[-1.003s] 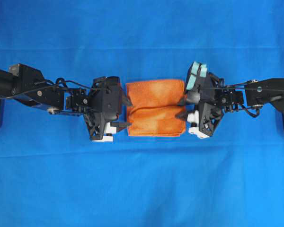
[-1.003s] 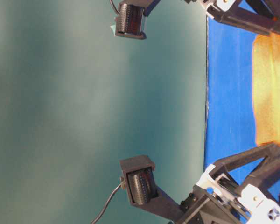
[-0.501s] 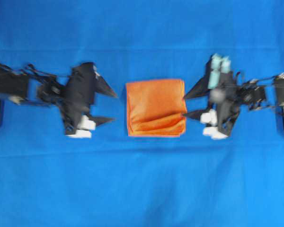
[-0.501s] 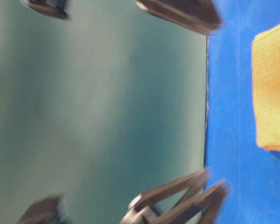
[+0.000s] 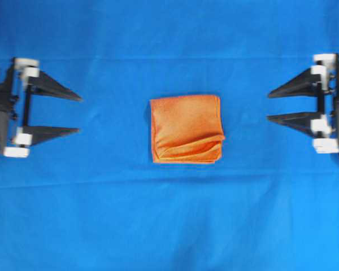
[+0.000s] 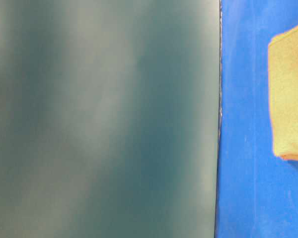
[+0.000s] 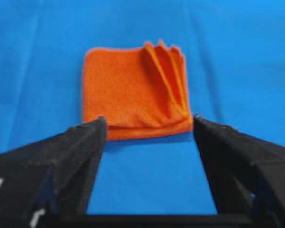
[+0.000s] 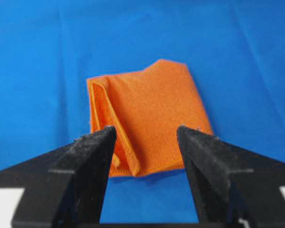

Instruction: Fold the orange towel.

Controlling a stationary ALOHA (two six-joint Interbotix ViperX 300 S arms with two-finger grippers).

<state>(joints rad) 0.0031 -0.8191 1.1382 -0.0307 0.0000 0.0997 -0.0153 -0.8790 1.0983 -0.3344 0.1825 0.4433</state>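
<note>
The orange towel (image 5: 186,129) lies folded into a small square in the middle of the blue cloth, its layered hems showing along the lower right. It also shows in the table-level view (image 6: 289,94), the left wrist view (image 7: 133,92) and the right wrist view (image 8: 149,111). My left gripper (image 5: 79,114) hangs open at the far left edge, well away from the towel, nothing between its fingers (image 7: 80,147). My right gripper (image 5: 268,106) hangs open at the far right edge, equally far from the towel and empty, its fingers (image 8: 92,152) dark against the cloth.
The blue table cloth (image 5: 169,226) covers the whole surface. Its edge (image 6: 219,119) meets a dark green backdrop in the table-level view. Neither arm shows in that view.
Both grippers rose from beside the towel and drew back outward to the far left and right. The towel stays folded in place.
</note>
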